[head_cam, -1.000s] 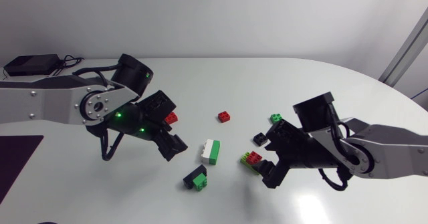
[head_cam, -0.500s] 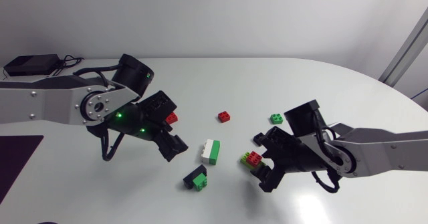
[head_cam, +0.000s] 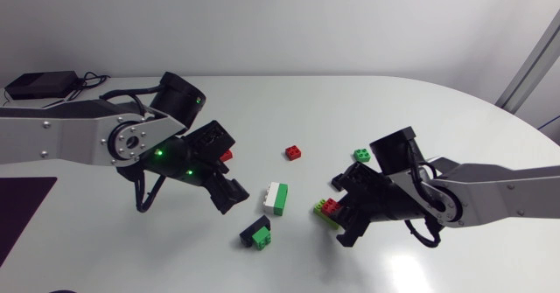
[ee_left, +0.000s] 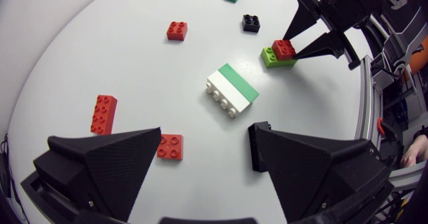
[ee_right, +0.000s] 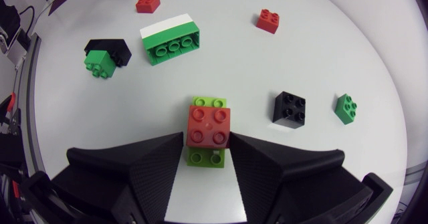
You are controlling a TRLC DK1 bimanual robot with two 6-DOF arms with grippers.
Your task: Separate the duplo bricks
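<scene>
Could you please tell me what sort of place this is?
Most likely a robotics lab bench: a left arm and right arm hang over a plain white table scattered with duplo bricks, such as the white-and-green brick.

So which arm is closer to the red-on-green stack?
Right. The right tool is at the stack; the left tool sits farther off, with the white-and-green brick between them.

Bare table (head_cam: 376,109) around white-green brick (head_cam: 276,198)

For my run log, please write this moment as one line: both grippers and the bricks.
left gripper: open, empty | right gripper: at red-green stack, grip unclear | white-green block: untouched
</scene>
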